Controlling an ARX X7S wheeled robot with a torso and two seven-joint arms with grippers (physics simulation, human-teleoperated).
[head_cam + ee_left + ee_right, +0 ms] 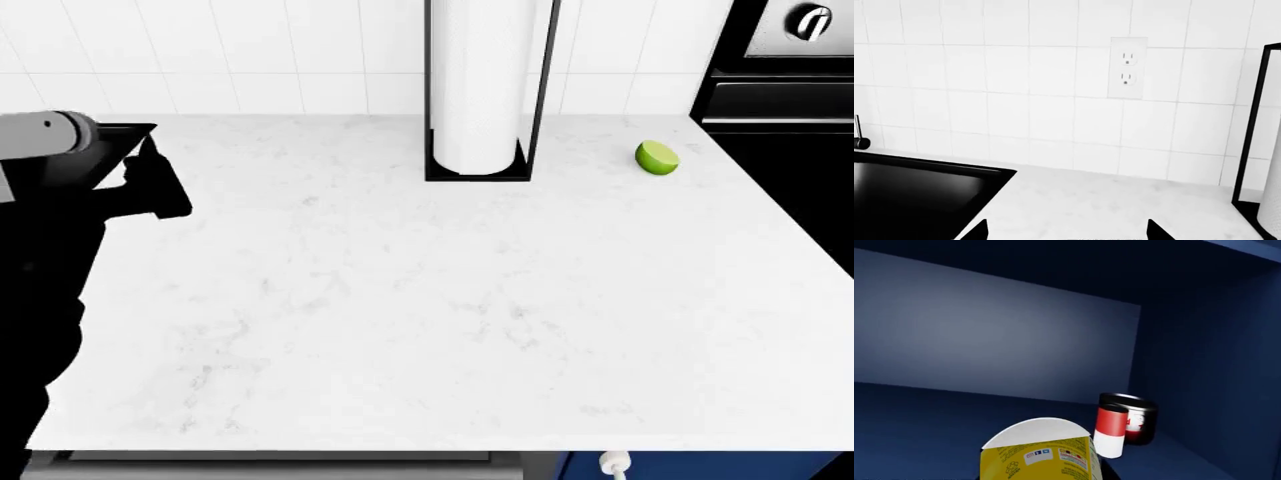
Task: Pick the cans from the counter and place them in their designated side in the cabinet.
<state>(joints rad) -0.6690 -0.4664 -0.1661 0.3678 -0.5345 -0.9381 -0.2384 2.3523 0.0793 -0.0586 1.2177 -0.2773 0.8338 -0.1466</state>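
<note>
In the right wrist view the yellow-labelled can (1037, 455) fills the near foreground inside the blue cabinet (987, 340), tilted, its white lid showing. My right gripper holds it; its fingers show at either side of the can. The slimmer red-and-white can (1109, 432) stands upright on the shelf near the right wall, beside a dark tin (1139, 421). My left gripper (1067, 232) is open and empty over the white counter (1107, 200); it also shows at the left in the head view (154, 185). No cans show on the counter (400, 300). My right gripper is out of the head view.
A paper towel roll in a black holder (485, 90) stands at the counter's back. A green lime (657, 157) lies to its right, near the black stove (787, 120). A black sink (907, 195) and a wall outlet (1127, 67) show in the left wrist view.
</note>
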